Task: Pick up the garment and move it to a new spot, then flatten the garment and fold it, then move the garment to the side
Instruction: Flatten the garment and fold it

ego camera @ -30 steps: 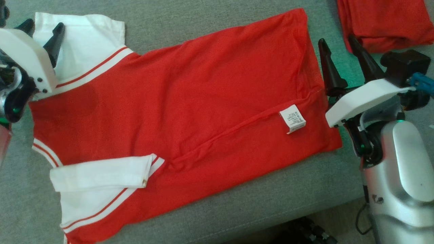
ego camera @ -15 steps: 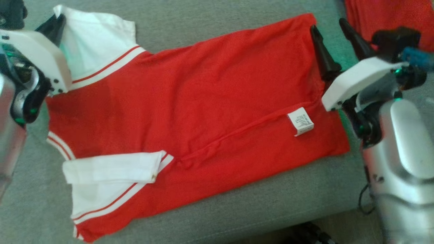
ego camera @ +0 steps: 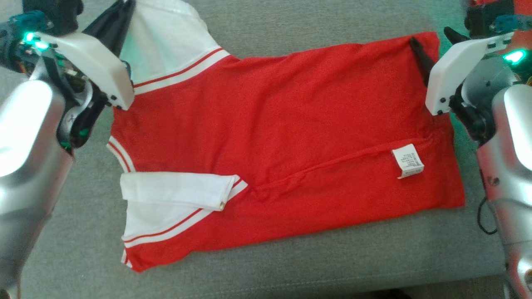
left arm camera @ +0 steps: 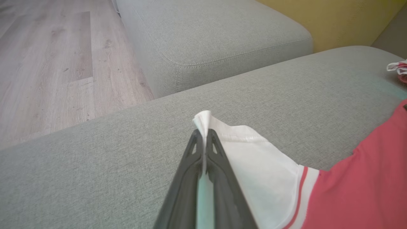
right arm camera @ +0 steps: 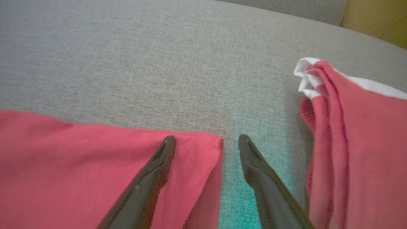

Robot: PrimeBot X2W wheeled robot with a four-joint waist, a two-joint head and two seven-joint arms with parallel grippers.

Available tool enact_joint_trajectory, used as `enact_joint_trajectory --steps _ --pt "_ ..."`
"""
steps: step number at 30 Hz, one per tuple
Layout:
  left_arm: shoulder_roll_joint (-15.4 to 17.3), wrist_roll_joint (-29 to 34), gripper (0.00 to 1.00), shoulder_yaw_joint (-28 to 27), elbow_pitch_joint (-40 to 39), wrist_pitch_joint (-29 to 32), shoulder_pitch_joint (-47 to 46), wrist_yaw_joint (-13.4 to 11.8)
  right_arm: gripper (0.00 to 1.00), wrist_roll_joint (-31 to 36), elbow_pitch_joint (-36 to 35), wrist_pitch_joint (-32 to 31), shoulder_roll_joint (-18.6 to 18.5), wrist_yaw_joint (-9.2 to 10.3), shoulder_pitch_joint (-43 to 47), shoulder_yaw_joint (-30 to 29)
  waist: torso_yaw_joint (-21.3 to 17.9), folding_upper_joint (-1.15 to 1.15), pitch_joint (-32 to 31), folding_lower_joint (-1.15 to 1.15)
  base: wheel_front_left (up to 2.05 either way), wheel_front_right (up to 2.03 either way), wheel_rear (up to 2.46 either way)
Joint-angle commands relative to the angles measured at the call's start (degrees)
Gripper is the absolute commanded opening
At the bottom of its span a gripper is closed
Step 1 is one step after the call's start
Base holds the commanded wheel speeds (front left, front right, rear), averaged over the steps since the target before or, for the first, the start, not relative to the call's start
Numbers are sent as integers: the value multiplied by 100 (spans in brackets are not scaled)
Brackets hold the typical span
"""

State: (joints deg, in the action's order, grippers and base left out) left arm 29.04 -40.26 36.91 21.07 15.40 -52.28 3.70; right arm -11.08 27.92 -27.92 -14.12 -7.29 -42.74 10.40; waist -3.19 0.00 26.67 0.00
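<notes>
Garment (ego camera: 291,124) of red cloth with white, red-striped sleeves lay spread flat across the grey sofa (ego camera: 291,265), its neck end toward the robot's left and its hem toward the right. A white label (ego camera: 407,161) sat on the red cloth near the hem, beside a long crease. The near sleeve (ego camera: 174,191) was folded in over the body. The far sleeve (ego camera: 166,41) was caught at its outer edge by the left hand (left arm camera: 205,135), whose fingers were pressed together on it, with a small fold of white cloth poking out past the tips. The right hand (right arm camera: 206,138) was spread at the far hem corner, one finger over the red cloth and the other over bare cushion; whether either touched could not be told. A second red garment (right arm camera: 359,143) lay bunched just beyond, apart from the first. Past the sofa were a wooden floor (left arm camera: 47,63) and a yellow wall (left arm camera: 334,19).
</notes>
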Motion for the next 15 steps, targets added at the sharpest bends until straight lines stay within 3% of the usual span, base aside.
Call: enact_joint_trajectory --steps 1,3,4,8,10,15 --pt "173 54 0 -217 -214 -78 -253 24 95 -35 -86 -47 -103 -20 -176 87 66 0 -5 0 0 0 0" --pt "147 46 0 -199 -235 -96 -250 30 72 -71 56 -101 -133 -20 -234 122 102 0 -10 0 0 0 0" --pt "138 41 0 -193 -238 -104 -248 33 53 -87 115 -114 -144 -20 -258 144 114 0 -14 0 0 0 0" --pt "125 10 0 -183 -212 -153 -215 46 24 -195 341 -136 -155 -20 -318 217 157 0 -65 0 0 0 0" --pt "123 -7 0 -184 -184 -186 -187 48 0 -243 409 -41 -152 -20 -341 226 174 0 -113 0 0 0 0" --pt "137 -41 0 -195 -157 -330 -56 45 0 -265 535 507 -122 -20 -351 219 198 0 -333 0 0 0 0"
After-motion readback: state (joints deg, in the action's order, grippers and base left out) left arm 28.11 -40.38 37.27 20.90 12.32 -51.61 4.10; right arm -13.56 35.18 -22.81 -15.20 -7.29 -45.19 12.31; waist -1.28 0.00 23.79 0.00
